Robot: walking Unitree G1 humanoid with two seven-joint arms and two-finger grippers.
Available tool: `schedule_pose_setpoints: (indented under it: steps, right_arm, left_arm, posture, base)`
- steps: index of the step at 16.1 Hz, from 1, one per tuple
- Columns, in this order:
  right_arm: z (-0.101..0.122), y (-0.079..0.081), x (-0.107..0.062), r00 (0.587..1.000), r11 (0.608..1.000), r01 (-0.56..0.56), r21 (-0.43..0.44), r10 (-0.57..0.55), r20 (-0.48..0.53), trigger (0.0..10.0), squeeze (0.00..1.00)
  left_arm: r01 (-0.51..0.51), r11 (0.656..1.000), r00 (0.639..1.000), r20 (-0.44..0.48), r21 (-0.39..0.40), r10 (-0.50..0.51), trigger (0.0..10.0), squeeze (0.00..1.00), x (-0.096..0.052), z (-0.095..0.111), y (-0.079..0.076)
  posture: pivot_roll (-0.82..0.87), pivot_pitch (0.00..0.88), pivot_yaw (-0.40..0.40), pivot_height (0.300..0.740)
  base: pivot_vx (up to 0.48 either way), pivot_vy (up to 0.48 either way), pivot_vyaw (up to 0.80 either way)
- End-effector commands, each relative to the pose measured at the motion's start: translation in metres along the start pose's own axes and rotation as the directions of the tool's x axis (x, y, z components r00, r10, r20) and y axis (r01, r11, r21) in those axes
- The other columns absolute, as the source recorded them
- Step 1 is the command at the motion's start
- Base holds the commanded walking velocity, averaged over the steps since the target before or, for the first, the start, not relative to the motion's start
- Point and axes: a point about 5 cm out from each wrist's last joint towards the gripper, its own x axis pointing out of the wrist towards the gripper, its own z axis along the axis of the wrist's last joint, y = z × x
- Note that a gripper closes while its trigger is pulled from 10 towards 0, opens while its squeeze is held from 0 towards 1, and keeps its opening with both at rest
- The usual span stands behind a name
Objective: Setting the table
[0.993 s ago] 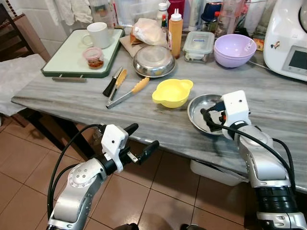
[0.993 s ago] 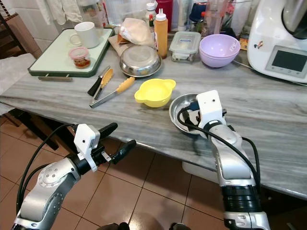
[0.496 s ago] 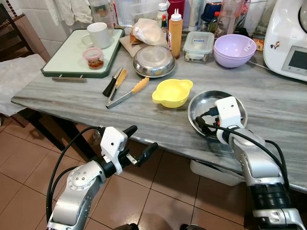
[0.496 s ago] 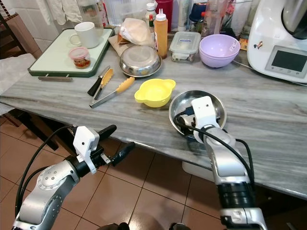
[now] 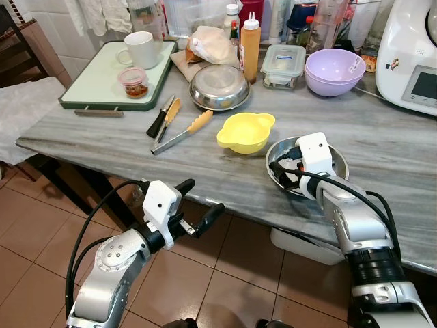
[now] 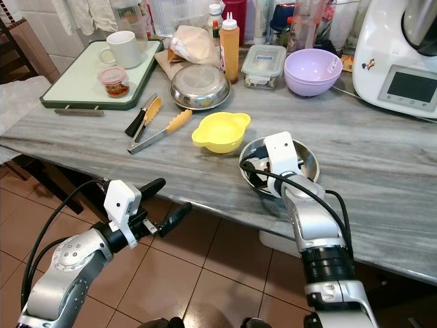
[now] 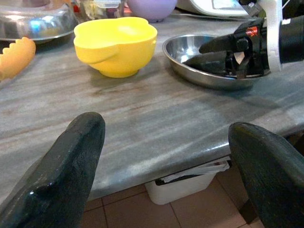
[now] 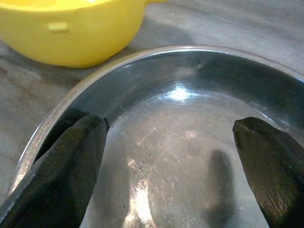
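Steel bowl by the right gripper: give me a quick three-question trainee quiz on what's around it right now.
1. True or false: the right gripper has its fingers open over the steel bowl.
2. Which thing stands just beside the steel bowl, toward the robot's left? A) purple bowl B) yellow bowl C) white mug
3. Fill in: the left gripper hangs in front of the counter edge, above the ____ floor.

Key
1. True: the fingers are spread inside the rim.
2. B, the yellow bowl. The purple bowl and white mug stand farther back.
3. Tiled.
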Motion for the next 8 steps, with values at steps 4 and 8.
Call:
schedule_pose_setpoints:
  steps: [4, 8]
  right_arm:
    - [0.006, 0.003, 0.009, 1.000, 1.000, -0.009, 0.012, 0.009, 0.022, 10.0, 0.43]
    - [0.011, 0.013, 0.015, 0.998, 0.999, -0.040, 0.018, 0.039, 0.038, 10.0, 0.42]
  left_arm:
    - [-0.009, 1.000, 1.000, -0.012, 0.018, 0.009, 10.0, 0.00, -0.003, -0.001, -0.001]
    - [-0.008, 1.000, 1.000, -0.017, 0.020, 0.009, 10.0, 0.00, -0.003, -0.002, -0.001]
  posture:
    - [-0.01, 0.137, 0.060, 0.740]
    - [-0.01, 0.144, 0.059, 0.740]
  base:
    - [0.000, 0.000, 0.00]
    - [0.000, 0.000, 0.00]
